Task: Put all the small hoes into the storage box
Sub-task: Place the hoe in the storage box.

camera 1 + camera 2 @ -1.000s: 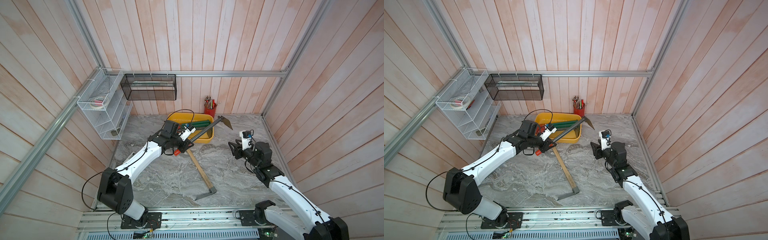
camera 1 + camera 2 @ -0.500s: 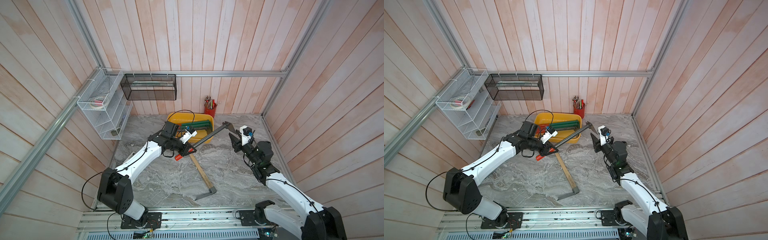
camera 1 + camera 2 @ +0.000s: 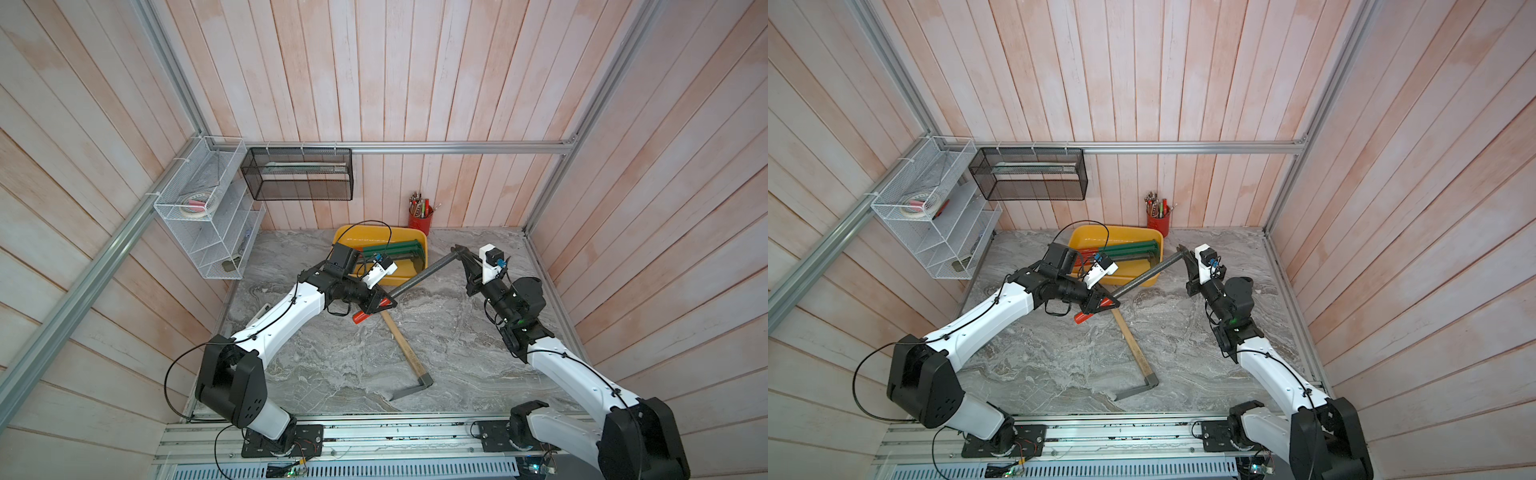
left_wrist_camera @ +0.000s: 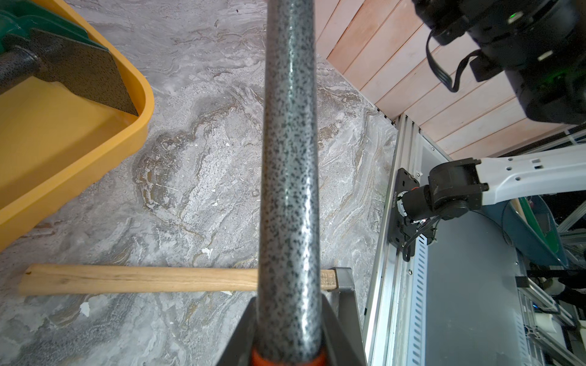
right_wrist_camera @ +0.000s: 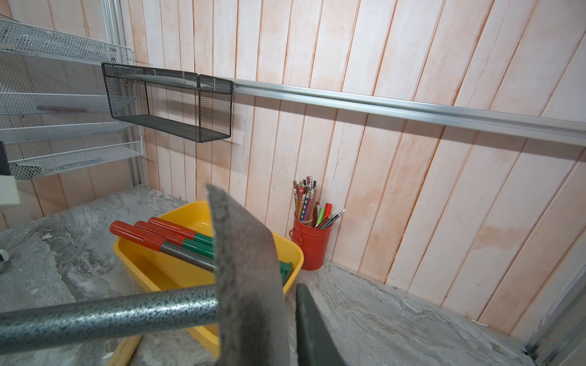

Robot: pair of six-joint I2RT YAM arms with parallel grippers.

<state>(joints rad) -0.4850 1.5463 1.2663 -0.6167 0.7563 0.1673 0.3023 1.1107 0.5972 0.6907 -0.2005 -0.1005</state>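
As left hand (image 3: 384,301) holds small hoe (image 3: 428,272) aloft, right hand (image 3: 464,259) flanks blade.

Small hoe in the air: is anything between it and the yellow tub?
Nothing visible blocks it. The small hoe, clamped in the left gripper, hangs just off a corner of the storage box. Other tools already lie inside, leaving bare floor beside them.

Likely a staged garden shed: plank walls (image 3: 374,83), wire rack (image 3: 199,232).
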